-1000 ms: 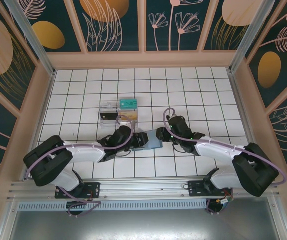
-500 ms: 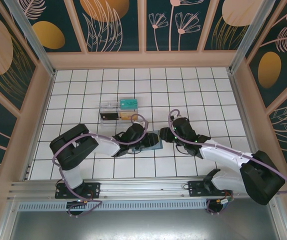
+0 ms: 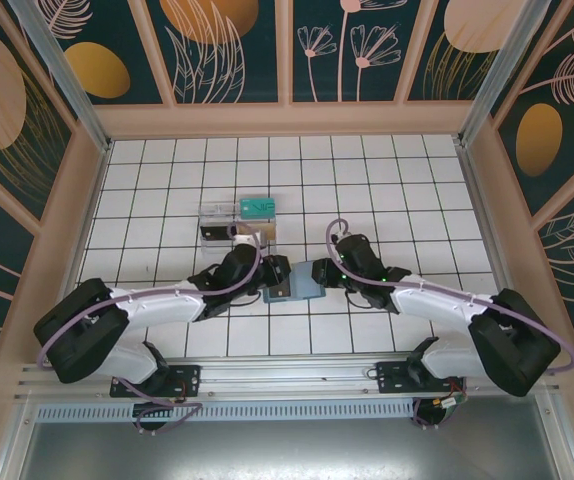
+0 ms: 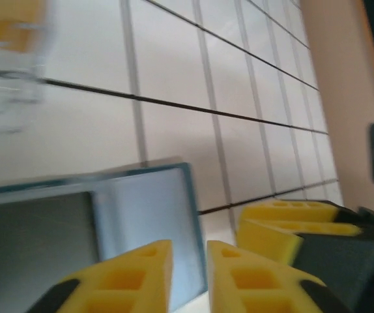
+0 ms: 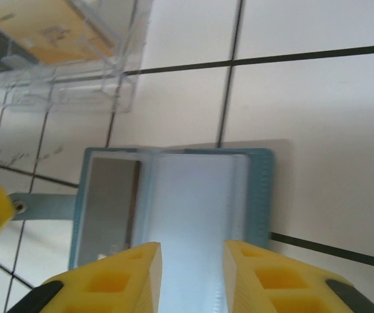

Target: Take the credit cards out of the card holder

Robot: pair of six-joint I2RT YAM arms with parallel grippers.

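The slate-blue card holder (image 3: 301, 286) lies open and flat on the tiles between both grippers. One half shows a grey rectangle (image 5: 109, 208); I cannot tell whether it is a card. My left gripper (image 3: 270, 272) sits at the holder's left end. Its jaws are nearly together (image 4: 189, 251), and the holder's edge (image 4: 151, 215) shows in the slit; a grip is not clear. My right gripper (image 3: 324, 272) hovers open (image 5: 192, 254) over the holder's pale half (image 5: 193, 189). An orange-tan card (image 5: 50, 26), a teal card (image 3: 256, 207) and a dark card (image 3: 214, 231) lie at the clear box.
The clear plastic box (image 3: 229, 215) stands just beyond the holder, about one tile from the left gripper. A strap with a snap (image 5: 43, 203) sticks out from the holder's side. Peach-coloured walls (image 3: 77, 200) enclose the tiled floor.
The left gripper's jaws have come much closer together. The left arm reached over the holder, then drew back a little to the left. The right gripper has barely moved.
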